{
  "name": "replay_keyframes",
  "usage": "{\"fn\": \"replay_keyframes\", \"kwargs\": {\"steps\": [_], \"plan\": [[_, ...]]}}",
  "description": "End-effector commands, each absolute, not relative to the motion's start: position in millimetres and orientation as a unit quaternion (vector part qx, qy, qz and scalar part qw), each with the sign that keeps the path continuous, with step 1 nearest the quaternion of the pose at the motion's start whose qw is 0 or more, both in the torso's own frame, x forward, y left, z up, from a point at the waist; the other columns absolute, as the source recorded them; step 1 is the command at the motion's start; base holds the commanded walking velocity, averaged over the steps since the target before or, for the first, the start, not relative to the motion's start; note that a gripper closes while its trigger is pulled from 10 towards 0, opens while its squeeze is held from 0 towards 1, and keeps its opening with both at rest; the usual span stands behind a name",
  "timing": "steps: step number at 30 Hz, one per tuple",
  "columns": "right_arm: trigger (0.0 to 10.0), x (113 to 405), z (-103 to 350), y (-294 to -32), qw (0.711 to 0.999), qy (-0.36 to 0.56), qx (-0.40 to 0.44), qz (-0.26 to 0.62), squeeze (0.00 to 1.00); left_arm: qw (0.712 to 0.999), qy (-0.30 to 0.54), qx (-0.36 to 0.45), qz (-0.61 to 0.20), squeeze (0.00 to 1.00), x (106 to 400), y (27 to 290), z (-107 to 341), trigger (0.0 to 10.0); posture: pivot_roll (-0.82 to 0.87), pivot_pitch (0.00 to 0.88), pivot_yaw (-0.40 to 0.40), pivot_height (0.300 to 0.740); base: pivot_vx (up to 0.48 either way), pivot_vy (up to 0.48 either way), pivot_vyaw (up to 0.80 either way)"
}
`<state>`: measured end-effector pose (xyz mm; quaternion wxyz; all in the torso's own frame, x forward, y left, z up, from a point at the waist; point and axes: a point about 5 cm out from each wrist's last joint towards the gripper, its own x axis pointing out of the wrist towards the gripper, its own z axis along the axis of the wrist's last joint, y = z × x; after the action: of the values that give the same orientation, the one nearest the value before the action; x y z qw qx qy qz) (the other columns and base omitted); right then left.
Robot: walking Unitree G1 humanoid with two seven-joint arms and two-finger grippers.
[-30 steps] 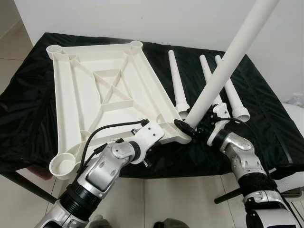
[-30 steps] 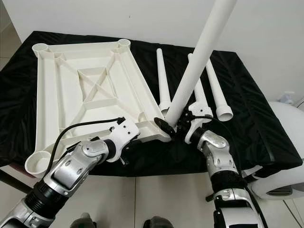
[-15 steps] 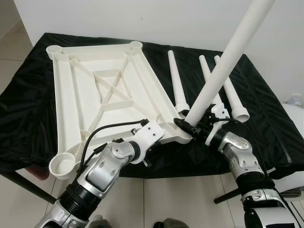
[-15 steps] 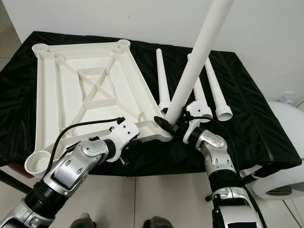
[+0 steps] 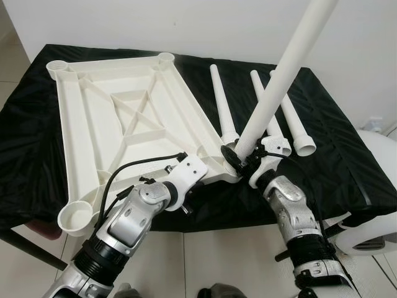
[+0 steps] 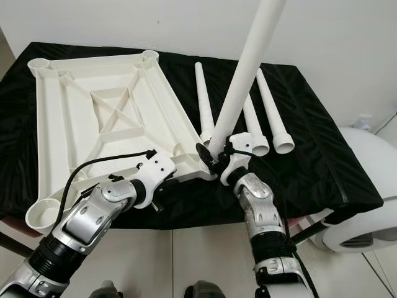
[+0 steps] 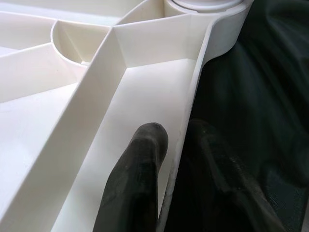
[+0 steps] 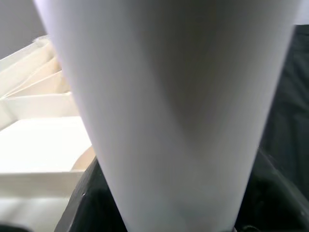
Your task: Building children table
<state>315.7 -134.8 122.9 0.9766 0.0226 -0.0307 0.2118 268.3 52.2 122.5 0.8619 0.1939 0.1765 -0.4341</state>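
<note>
Tabletop [image 5: 124,118] – white, upside down on black-draped surface [image 5: 347,161]. Left gripper [image 7: 166,159] jaws pinching near rim. Right gripper [image 5: 239,160] jaws clamped on leg [image 5: 273,93], base at near-right corner socket – seating unconfirmed. Three legs [image 5: 221,102] lie loose beside: most assembly left.

Left arm bent at elbow, forearm angled up and inward, white wrist block leading. Left gripper [image 7: 169,159] fingers [image 7: 137,179] closed across the thin rim of the tabletop frame [image 5: 118,118], one finger inside the wall, one outside. Right arm reaches up and inward from lower right, wrist cocked. Right gripper [image 5: 239,158] fingers clamped around the base of the raised table leg [image 5: 279,81], leg tilted up and away from the fingers.
</note>
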Motion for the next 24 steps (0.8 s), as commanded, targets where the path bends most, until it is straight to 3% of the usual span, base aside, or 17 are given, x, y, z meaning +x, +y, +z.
{"fn": "replay_keyframes", "kwargs": {"steps": [1, 4, 12, 18, 19, 20, 21, 24], "plan": [[10.0, 318, 125, -134, 0.984, -0.024, 0.023, 0.176, 0.0, 0.833, 0.184, 0.18, -0.49, 0.0, 254, 35, 117, 10.0, 0.0, 0.021, -0.096, 0.74, 0.0, 0.0, 0.0], [10.0, 311, 122, -120, 0.991, -0.028, 0.038, 0.123, 0.0, 0.833, 0.184, 0.18, -0.49, 0.0, 254, 34, 117, 10.0, 0.0, 0.023, -0.093, 0.74, 0.0, 0.0, 0.0], [10.0, 308, 121, -113, 0.999, -0.018, 0.036, 0.034, 0.0, 0.832, 0.185, 0.181, -0.491, 0.0, 254, 35, 117, 10.0, 0.01, 0.023, -0.088, 0.74, 0.0, 0.0, 0.0], [10.0, 308, 123, -115, 0.998, -0.019, 0.048, 0.027, 0.0, 0.831, 0.186, 0.182, -0.492, 0.0, 253, 36, 117, 10.0, 0.01, 0.023, -0.086, 0.74, 0.0, 0.0, 0.0], [10.0, 307, 124, -117, 0.998, -0.022, 0.05, 0.029, 0.36, 0.831, 0.186, 0.182, -0.492, 0.0, 253, 36, 117, 10.0, 0.01, 0.023, -0.086, 0.74, 0.0, 0.0, 0.0], [10.0, 307, 124, -117, 0.998, -0.022, 0.05, 0.029, 0.36, 0.831, 0.186, 0.182, -0.492, 0.0, 253, 36, 117, 10.0, 0.01, 0.023, -0.086, 0.74, 0.0, 0.0, 0.0], [10.0, 306, 125, -119, 0.997, -0.027, 0.063, 0.047, 1.0, 0.831, 0.186, 0.182, -0.493, 0.0, 253, 36, 117, 10.0, 0.0, 0.022, -0.085, 0.74, 0.0, 0.0, 0.0], [10.0, 303, 130, -120, 0.993, -0.047, 0.076, 0.072, 1.0, 0.83, 0.186, 0.181, -0.493, 0.0, 253, 35, 117, 10.0, 0.0, 0.021, -0.086, 0.74, 0.0, 0.0, 0.0]]}}
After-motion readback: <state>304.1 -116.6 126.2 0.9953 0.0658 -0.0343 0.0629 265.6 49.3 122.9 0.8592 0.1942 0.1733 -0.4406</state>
